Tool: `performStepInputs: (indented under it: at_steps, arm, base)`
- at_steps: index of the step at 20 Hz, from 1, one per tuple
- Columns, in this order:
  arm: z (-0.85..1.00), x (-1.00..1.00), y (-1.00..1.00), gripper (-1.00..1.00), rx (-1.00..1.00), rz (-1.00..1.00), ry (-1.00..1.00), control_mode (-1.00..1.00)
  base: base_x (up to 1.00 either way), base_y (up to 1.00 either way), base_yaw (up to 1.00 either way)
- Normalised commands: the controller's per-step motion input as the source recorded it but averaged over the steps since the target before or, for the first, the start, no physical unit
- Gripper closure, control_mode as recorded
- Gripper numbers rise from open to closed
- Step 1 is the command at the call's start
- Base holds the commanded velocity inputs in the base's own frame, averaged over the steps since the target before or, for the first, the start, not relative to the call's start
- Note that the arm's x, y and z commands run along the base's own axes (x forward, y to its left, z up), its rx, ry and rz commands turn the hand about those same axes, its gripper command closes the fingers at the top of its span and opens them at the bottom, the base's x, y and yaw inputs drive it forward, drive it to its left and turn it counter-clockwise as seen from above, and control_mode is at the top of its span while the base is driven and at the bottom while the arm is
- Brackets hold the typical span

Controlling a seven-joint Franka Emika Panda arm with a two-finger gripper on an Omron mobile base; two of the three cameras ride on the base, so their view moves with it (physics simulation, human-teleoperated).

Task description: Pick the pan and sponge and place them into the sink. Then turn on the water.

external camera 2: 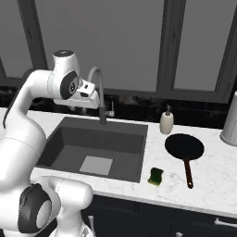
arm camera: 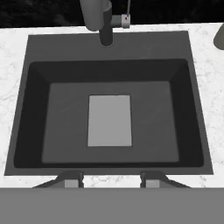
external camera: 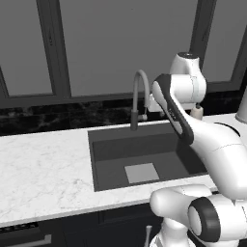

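Note:
The black pan [external camera 2: 184, 146] lies on the marble counter to the right of the sink, its reddish-brown handle [external camera 2: 188, 174] pointing toward the front edge. A yellow-green sponge [external camera 2: 156, 176] rests near the sink's front right corner. The dark grey sink [external camera 2: 69, 149] [external camera: 111, 165] [arm camera: 65, 124] holds nothing but its light grey square [arm camera: 109, 120]. My gripper [arm camera: 111, 178] hangs high over the basin, looking straight down, open with nothing between its fingers. No stream falls from the gooseneck faucet [external camera 2: 98, 88] [external camera: 140, 90] [arm camera: 98, 17].
A beige soap dispenser [external camera 2: 166, 121] [external camera: 196, 112] stands behind the pan by the dark backsplash. A tall grey canister [external camera 2: 230, 122] sits at the counter's far right. White marble counter [external camera: 43, 169] stretches to the sink's left. Dark windows run behind the faucet.

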Motion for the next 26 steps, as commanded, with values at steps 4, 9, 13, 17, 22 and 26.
performStepInputs:
  at_steps: [4, 9, 13, 17, 22, 26]
  arm:
    - [0.0, -0.11, -0.26, -1.0, 0.0, 0.0, -0.09, -1.0]
    - [0.0, -0.44, -0.68, -1.0, 0.0, 0.03, -0.21, -1.0]
    - [0.0, -0.57, -0.78, -1.0, 0.0, 0.0, -0.24, -1.0]
    - [0.0, -0.55, -0.78, -1.0, 0.02, 0.0, -0.16, -1.0]
    - [0.0, -0.32, -0.96, -1.0, 0.0, 0.0, 0.0, -1.0]
    - [0.0, -0.12, -0.97, -1.0, 0.0, 0.0, 0.04, -1.0]
  base:
    - [0.0, 0.0, 0.0]
    - [0.0, 0.0, 0.0]
    - [0.0, 0.0, 0.0]
    - [0.0, 0.0, 0.0]
    - [0.0, 0.0, 0.0]
    - [0.0, 0.0, 0.0]
